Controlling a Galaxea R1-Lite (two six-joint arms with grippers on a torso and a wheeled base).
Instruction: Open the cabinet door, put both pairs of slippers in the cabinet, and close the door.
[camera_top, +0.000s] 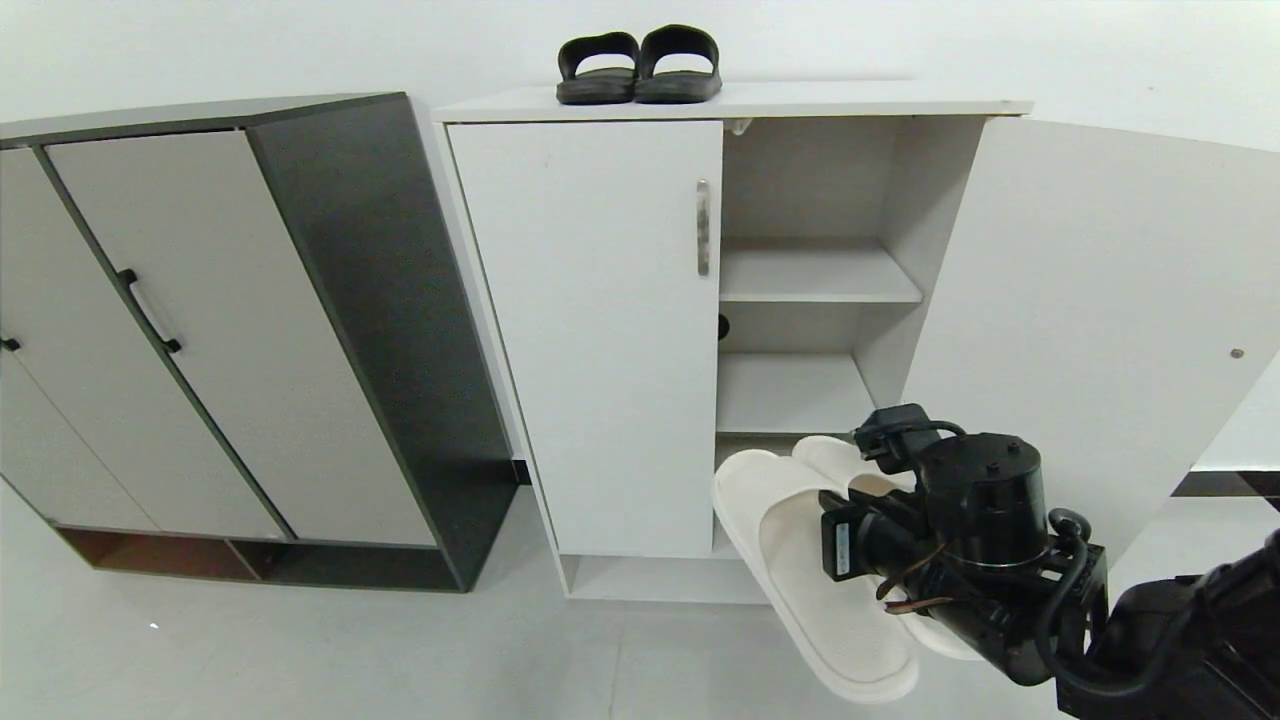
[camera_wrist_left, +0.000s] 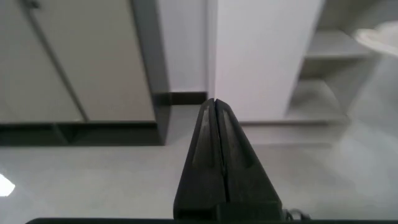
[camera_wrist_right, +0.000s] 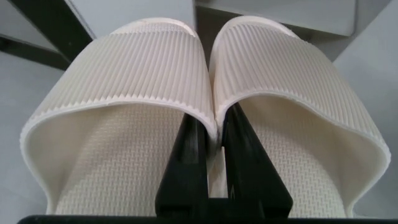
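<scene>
At lower right of the head view, before the open cabinet (camera_top: 590, 330), the right gripper (camera_wrist_right: 214, 134) is clamped on the white slippers' (camera_top: 780, 520) adjoining strap edges; judged light, soft, flexible foam, best pinched there, as the toes may droop.

one slipper pair (camera_top: 638, 68) sits atop the shoe cabinet (camera_top: 590, 340); the other pair (camera_top: 800, 560) hangs in the right pincer (camera_wrist_right: 214, 124) before its open right half; a second cabinet (camera_top: 200, 330) stands left.

White slippers (camera_top: 800, 560) partly behind right arm (camera_top: 985, 510)
</scene>
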